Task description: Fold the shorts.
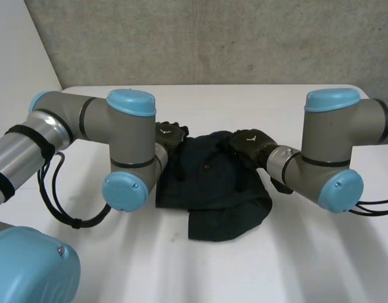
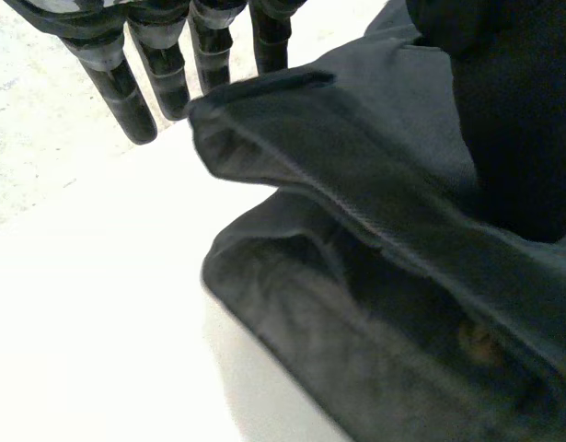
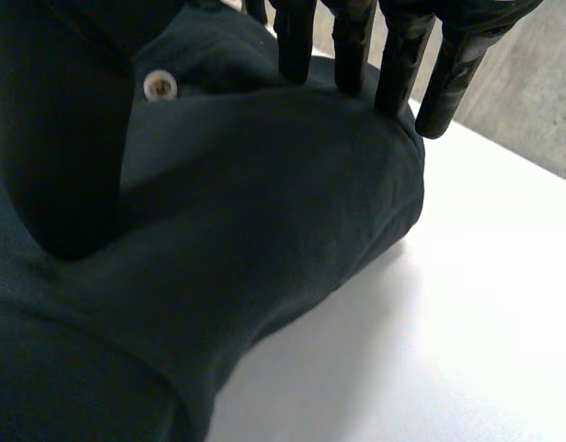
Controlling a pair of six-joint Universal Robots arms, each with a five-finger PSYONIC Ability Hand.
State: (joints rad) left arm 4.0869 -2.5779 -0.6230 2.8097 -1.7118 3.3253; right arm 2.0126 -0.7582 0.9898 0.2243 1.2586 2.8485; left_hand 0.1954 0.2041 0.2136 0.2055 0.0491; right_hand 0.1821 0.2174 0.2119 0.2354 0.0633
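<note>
Dark navy shorts (image 1: 212, 186) lie bunched in the middle of the white table (image 1: 288, 259). My left hand (image 1: 170, 135) hovers at their far left edge. In the left wrist view its fingers (image 2: 126, 92) are straight, their tips just off a raised fold of the cloth (image 2: 375, 184), holding nothing. My right hand (image 1: 252, 146) rests over the shorts' far right part. In the right wrist view its straight fingers (image 3: 393, 64) reach along the rounded cloth (image 3: 264, 230) near a small pale button (image 3: 160, 86), without pinching it.
A grey concrete wall (image 1: 212, 38) stands behind the table's far edge. Both grey arms with light-blue caps (image 1: 130, 101) (image 1: 332, 101) flank the shorts. Bare white tabletop lies in front of and beside the shorts.
</note>
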